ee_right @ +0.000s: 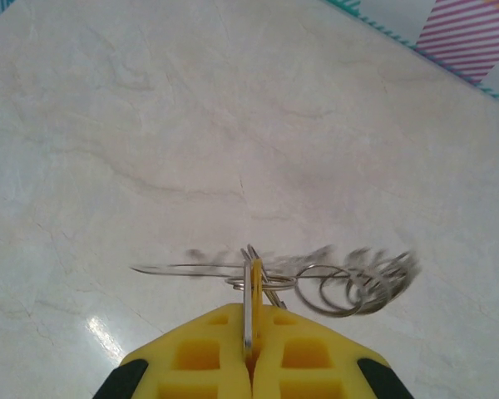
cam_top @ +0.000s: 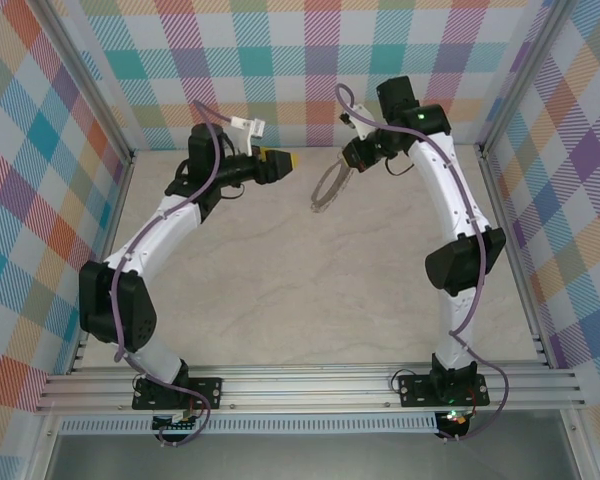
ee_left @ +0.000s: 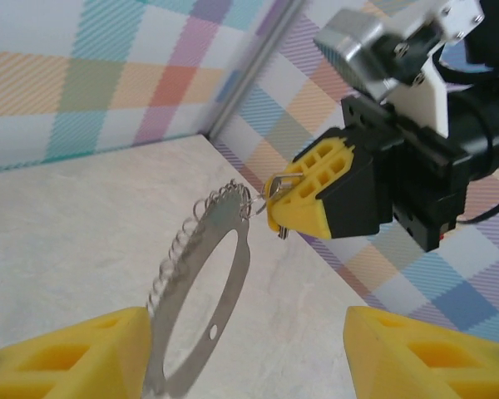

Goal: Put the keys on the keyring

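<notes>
My left gripper (cam_top: 279, 160) is released. In its wrist view both yellow fingers (ee_left: 75, 357) sit at the bottom corners, spread wide, with nothing pinched between them. My right gripper (ee_left: 283, 199) is clenched, its two yellow pads pressed flat together. It grips the keyring (ee_left: 238, 274) at the fringed top edge, so the big flat grey ring hangs from it in the air above the pale marbled table (cam_top: 280, 290). From above, the ring dangles between my two grippers, just below and to the left of the right one, with a clear gap between it and the left fingertips. In the left wrist view the ring tilts down towards me, and its lower arc runs out of frame just beside my left finger; I cannot tell from there whether they touch. A row of small silvery loops (ee_right: 349, 287) lines the ring's outer edge. In the right wrist view they fan out blurred to the right of my pads, and the ring itself shows edge on as a thin line running left. A thin flat piece stands upright in the seam between the right pads, silvery with an orange-yellow edge. It looks like the key (ee_right: 248, 303), caught among the loops, though I cannot be sure.
</notes>
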Action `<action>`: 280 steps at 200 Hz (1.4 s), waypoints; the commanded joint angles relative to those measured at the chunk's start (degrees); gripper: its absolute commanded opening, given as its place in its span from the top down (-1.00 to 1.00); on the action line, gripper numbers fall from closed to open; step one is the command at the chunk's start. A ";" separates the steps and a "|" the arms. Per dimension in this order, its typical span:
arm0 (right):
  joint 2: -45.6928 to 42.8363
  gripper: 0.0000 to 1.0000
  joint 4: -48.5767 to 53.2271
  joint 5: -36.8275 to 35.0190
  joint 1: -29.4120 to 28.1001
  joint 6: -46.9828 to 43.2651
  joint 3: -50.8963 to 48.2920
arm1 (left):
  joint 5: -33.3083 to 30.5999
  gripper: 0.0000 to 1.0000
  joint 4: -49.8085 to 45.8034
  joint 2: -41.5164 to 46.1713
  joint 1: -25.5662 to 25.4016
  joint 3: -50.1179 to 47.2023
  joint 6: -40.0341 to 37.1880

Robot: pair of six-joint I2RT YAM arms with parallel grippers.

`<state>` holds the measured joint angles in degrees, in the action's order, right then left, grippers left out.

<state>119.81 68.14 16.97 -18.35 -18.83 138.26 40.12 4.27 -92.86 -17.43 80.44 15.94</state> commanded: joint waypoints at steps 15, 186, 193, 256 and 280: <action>2.97 1.00 -1.53 0.25 0.03 1.46 2.21 | -4.87 -0.26 4.43 3.94 1.17 -4.13 3.75; 9.95 1.00 -20.23 1.20 3.18 15.36 -7.87 | -5.86 -0.28 1.45 9.03 1.79 -8.98 3.31; 8.52 1.00 -21.98 1.38 3.92 15.80 -11.12 | -5.78 -0.28 1.89 8.95 1.79 -9.23 3.57; -2.38 1.00 -29.33 2.80 6.03 16.06 -32.06 | -4.74 -0.29 4.65 6.69 1.70 -9.58 6.22; -4.43 1.00 -32.06 3.24 6.04 16.67 -38.14 | -4.70 -0.29 4.78 6.60 1.53 -9.43 6.63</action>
<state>118.54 40.77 18.46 -11.68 -3.27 104.47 34.63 6.46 -85.78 -16.34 71.48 21.47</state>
